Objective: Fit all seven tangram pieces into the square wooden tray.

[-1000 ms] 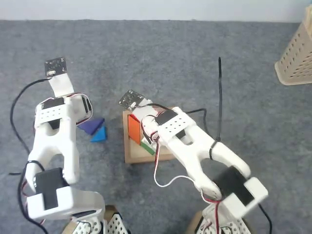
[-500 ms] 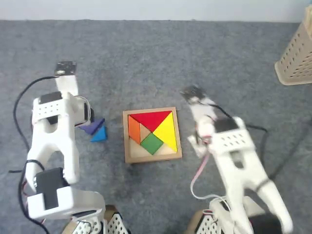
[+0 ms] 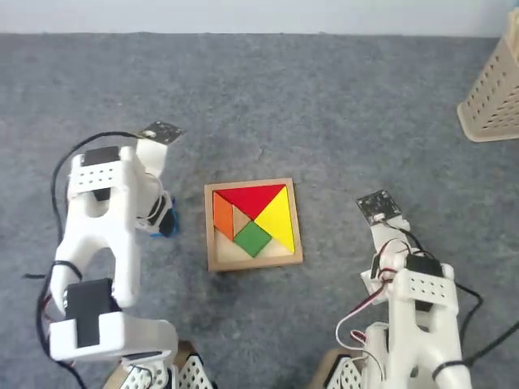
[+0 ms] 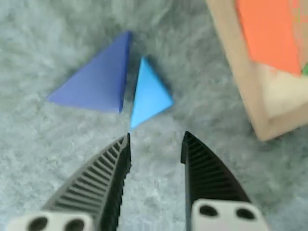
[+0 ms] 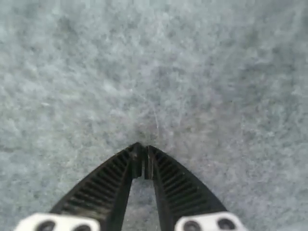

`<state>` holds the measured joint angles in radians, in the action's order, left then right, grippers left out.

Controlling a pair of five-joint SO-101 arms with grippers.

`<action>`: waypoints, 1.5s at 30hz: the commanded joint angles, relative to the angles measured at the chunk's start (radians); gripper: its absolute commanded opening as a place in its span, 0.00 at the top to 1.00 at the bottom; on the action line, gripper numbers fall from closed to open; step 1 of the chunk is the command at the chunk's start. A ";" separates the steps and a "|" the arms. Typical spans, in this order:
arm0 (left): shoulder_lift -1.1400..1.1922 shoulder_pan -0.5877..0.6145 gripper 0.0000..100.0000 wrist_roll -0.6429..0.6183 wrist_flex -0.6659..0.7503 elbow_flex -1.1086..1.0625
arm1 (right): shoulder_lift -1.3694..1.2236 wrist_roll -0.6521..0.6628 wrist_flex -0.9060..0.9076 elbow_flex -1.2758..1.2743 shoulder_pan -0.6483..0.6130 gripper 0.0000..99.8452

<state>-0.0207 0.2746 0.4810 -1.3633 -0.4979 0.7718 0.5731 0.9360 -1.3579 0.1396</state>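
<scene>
Light-blue triangle [image 4: 149, 94] just outside tray rim [image 4: 248, 96]

Small robotics test bench, probably a lab or hobby room

Grey felt-like carpet [image 5: 144, 57] covers the table under the right gripper [image 5: 143, 147]. A white plastic arm [image 3: 97, 243] and loose wires [image 3: 353, 318] show the rig. A pale wall [image 3: 243, 14] runs far beyond the gripper, and a cream slotted basket [image 3: 495, 89] stands well off to its outer side.

Work surface: a grey, short-pile carpet-like mat [image 3: 340, 113] with an even nap and only soft shadows. Far edge: a pale, plain strip of wall [image 3: 243, 14]. Far right corner: a beige perforated plastic basket [image 3: 496, 85], standing upright on the mat and partly cut off by the view's edge.
</scene>
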 commanded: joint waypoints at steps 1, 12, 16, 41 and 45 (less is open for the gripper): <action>-0.012 -0.054 0.83 -0.005 0.084 -0.028 | 0.039 0.015 -0.022 -0.006 0.016 0.97; -0.012 -0.075 0.83 -0.049 0.307 -0.140 | 0.041 0.015 -0.033 -0.017 0.018 0.97; 0.002 -0.072 0.83 -0.029 0.333 -0.154 | 0.041 0.014 -0.033 -0.017 0.018 0.97; -0.109 -0.028 0.84 0.028 0.152 -0.079 | 0.041 0.015 -0.035 -0.018 0.018 0.97; -0.150 -0.041 0.84 0.034 0.178 -0.145 | 0.041 0.015 -0.035 -0.018 0.018 0.97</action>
<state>-0.1066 0.2409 0.4994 -1.1976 -0.6191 0.7902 0.5731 0.9252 -1.3732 0.1396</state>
